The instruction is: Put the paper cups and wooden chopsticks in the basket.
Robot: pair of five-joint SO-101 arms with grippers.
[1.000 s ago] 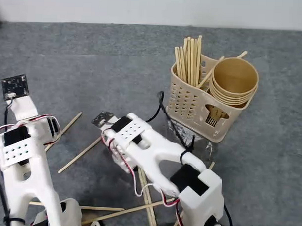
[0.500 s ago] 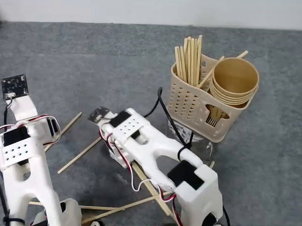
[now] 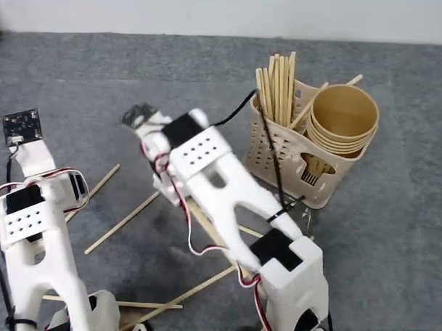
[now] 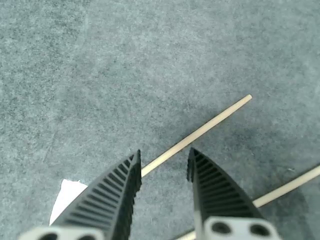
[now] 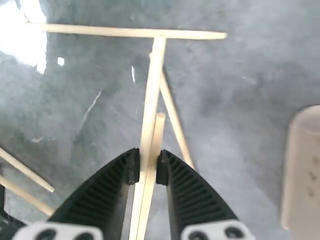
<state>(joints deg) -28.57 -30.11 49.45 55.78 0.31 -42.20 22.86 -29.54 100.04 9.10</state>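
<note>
The beige basket (image 3: 279,157) stands at the back right with stacked paper cups (image 3: 344,115) and several upright chopsticks (image 3: 278,84) in it. My right gripper (image 5: 147,167) is shut on two wooden chopsticks (image 5: 152,100), held above the grey mat; in the high view they slant out under the raised right arm (image 3: 208,227). At the left, my left gripper (image 4: 162,155) hangs open just above a loose chopstick (image 4: 210,125) that lies across between its fingertips.
More loose chopsticks lie on the mat: one left of centre (image 3: 125,220), one by the left arm (image 3: 100,183), two near the front edge (image 3: 180,298). The basket's wall (image 5: 305,170) shows beside the right gripper. A black cable (image 3: 269,149) hangs across the basket.
The right arm has risen and swung back toward the basket, lifting the two chopsticks off the mat. The left arm has stayed still.
</note>
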